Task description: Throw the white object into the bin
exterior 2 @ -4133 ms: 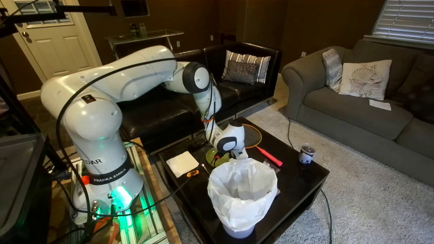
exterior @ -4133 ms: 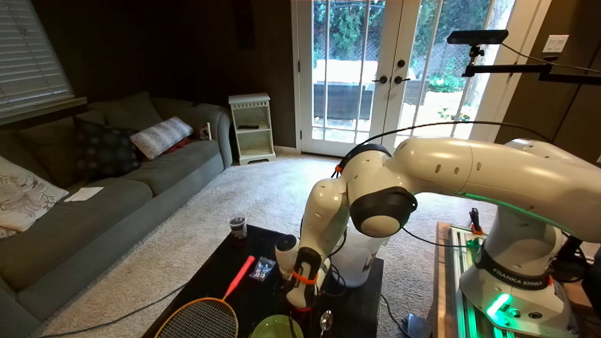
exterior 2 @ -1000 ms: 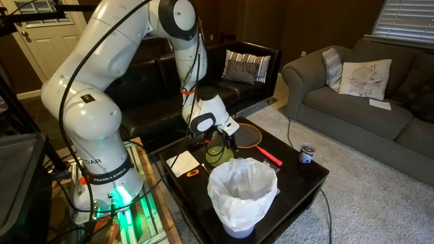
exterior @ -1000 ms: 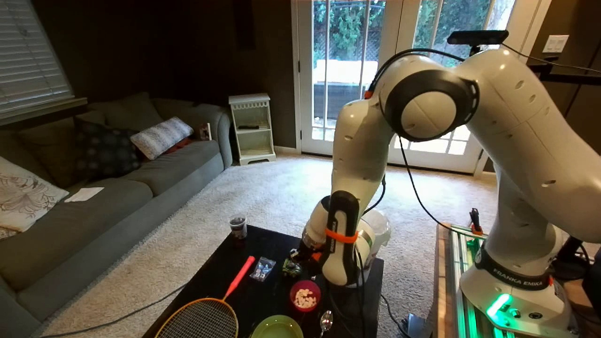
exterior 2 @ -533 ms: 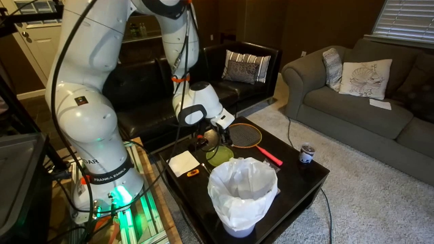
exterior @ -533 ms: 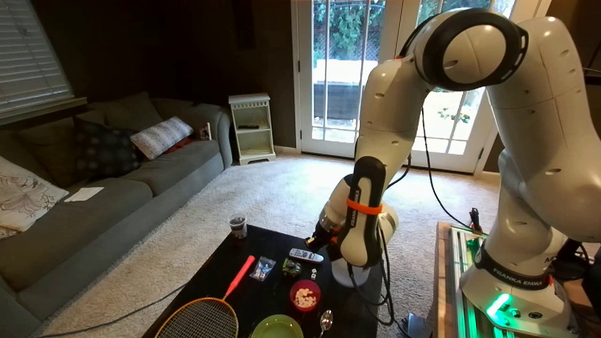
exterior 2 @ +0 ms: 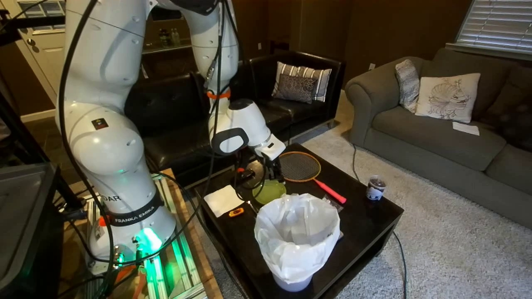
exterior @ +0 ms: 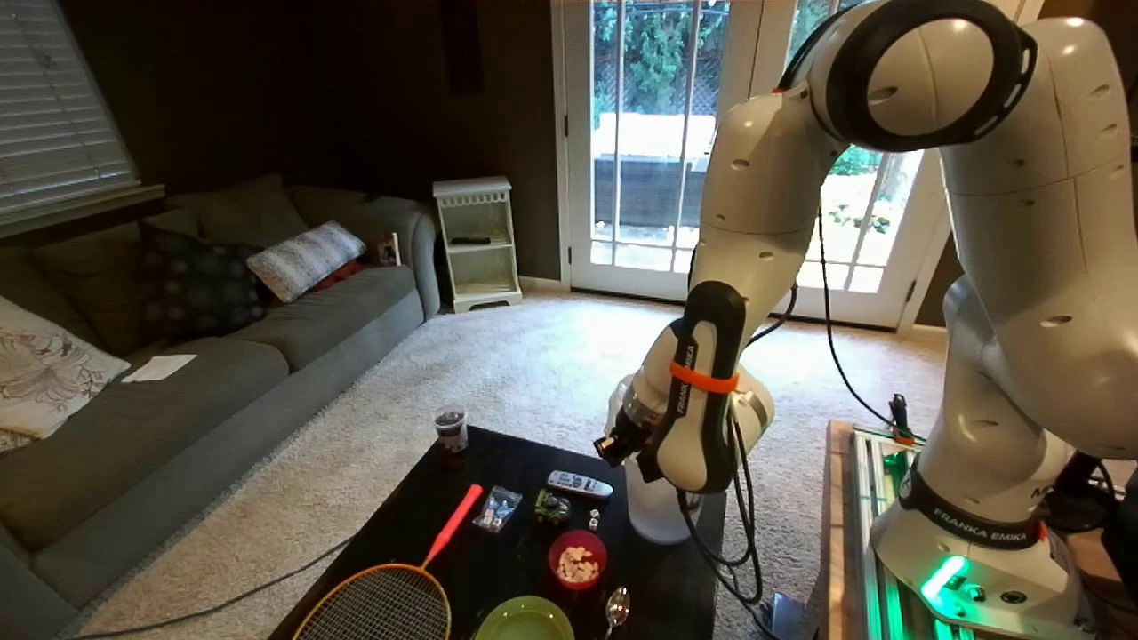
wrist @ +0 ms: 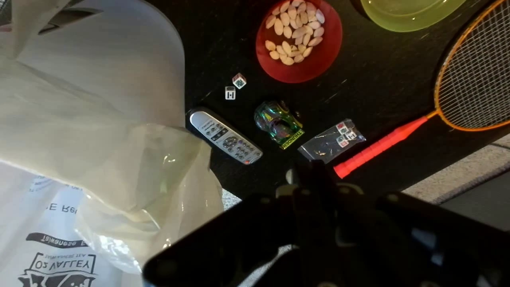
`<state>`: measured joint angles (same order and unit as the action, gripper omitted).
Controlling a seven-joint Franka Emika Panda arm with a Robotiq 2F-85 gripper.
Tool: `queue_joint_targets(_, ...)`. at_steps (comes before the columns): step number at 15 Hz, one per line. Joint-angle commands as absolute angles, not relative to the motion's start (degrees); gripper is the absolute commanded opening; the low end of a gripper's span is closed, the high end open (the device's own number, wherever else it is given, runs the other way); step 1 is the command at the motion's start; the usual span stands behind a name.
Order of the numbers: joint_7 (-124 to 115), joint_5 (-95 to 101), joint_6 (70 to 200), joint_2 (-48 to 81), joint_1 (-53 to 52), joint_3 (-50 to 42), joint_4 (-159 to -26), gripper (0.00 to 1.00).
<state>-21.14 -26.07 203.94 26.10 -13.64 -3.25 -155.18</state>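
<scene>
The bin (exterior: 660, 520) stands upright on the dark table; its crinkled white liner (exterior 2: 297, 253) spills over the rim. In the wrist view the liner (wrist: 119, 159) fills the left side. My gripper (wrist: 314, 167) looks shut, its dark fingertips close together. A small whitish rounded object (wrist: 290, 176), like a seed, juts out at the left of the fingertips; most of it is hidden. My gripper is above the table beside the bin, not over its opening, in both exterior views (exterior: 608, 449) (exterior 2: 279, 176). A red bowl (wrist: 299, 75) holds pale seeds.
A remote (wrist: 227, 137), two dice (wrist: 235, 87), a toy car (wrist: 277, 121) and a plastic bag of dice (wrist: 330, 141) lie on the table. A racket (wrist: 382, 151), a green bowl (wrist: 414, 20), a spoon (exterior: 618, 609) and a cup (exterior: 452, 431) are there too.
My arm has risen from over the red bowl and pulled back toward the robot base. The bowl, remote, dice and toy car came into sight. The bin stayed put.
</scene>
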Motion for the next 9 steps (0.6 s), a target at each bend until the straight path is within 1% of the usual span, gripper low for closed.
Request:
queue_joint_targets(1,-18.7,-27.64,204.04,25.32,-13.8,-3.84,-155.69,0.01)
queue_joint_targets(7,-13.82,-33.87,203.93,22.01,-18.14,-12.37,-158.67,0.01)
queue_joint_targets(9,-13.78,-34.0,206.05,20.57,-18.41,-13.31,-159.55,0.01)
